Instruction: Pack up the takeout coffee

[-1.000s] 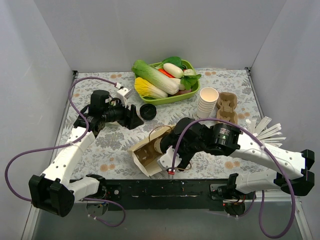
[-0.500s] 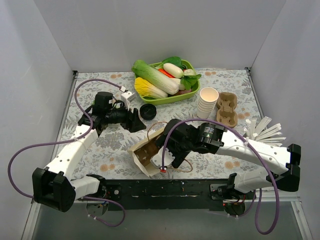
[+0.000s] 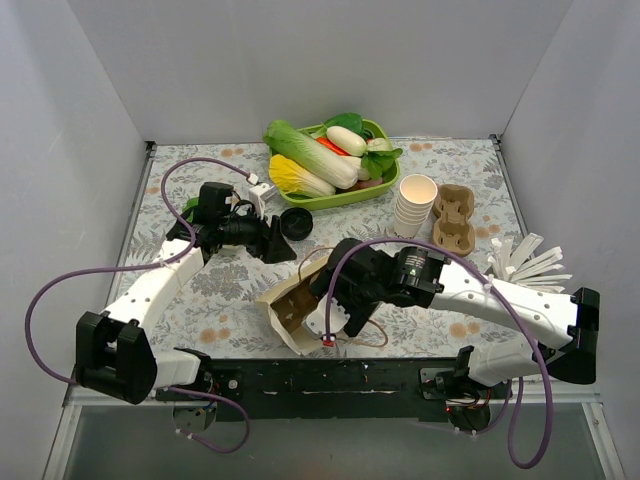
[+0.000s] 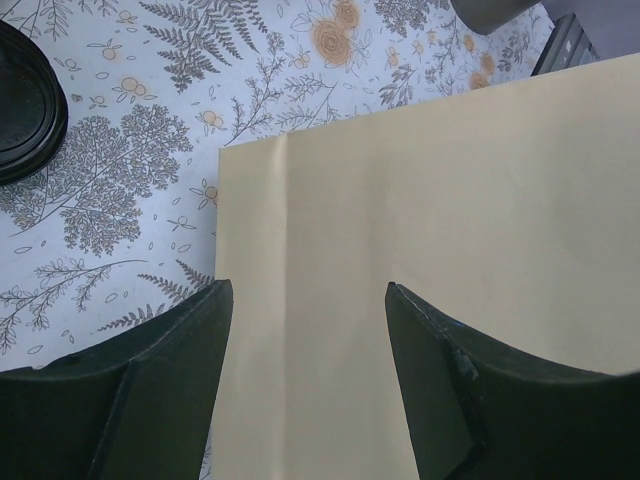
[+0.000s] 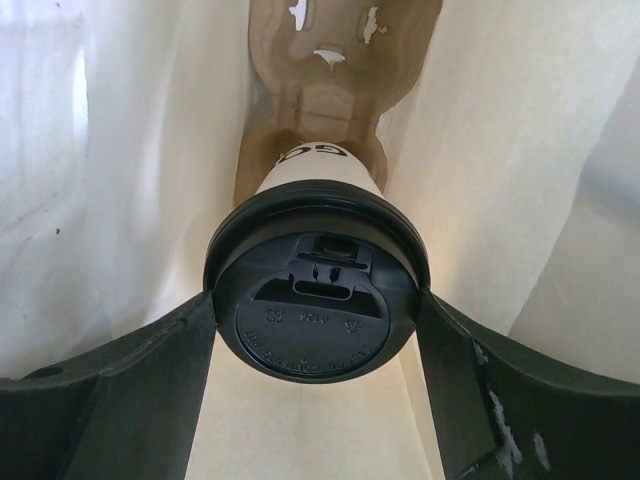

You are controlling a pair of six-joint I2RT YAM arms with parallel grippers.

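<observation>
The takeout coffee point(image 5: 315, 310), a cream paper cup under a round black lid, sits inside the tan paper bag point(image 5: 150, 150). My right gripper point(image 5: 315, 297) is shut on it, one finger pressed to each side of the lid. A brown cardboard cup carrier point(image 5: 320, 80) lies deeper in the bag. From above, the bag point(image 3: 285, 312) stands upright at the table's front centre, with my right gripper point(image 3: 325, 300) at its mouth and the cup hidden. My left gripper point(image 4: 305, 300) is open beside the bag's flat side point(image 4: 450, 200), just behind the bag in the top view point(image 3: 275, 242).
A green tray point(image 3: 372, 190) of vegetables stands at the back. Right of it are a stack of lidless paper cups point(image 3: 415, 205) and a cardboard carrier point(image 3: 453, 217). Loose black lids point(image 3: 296, 222) point(image 4: 25, 100) lie near my left gripper. White sticks point(image 3: 530, 262) fan out at the right.
My right arm has swung left and pushed the cup further into the bag. My left arm has stretched right, toward the bag's back edge, its jaws still open.
</observation>
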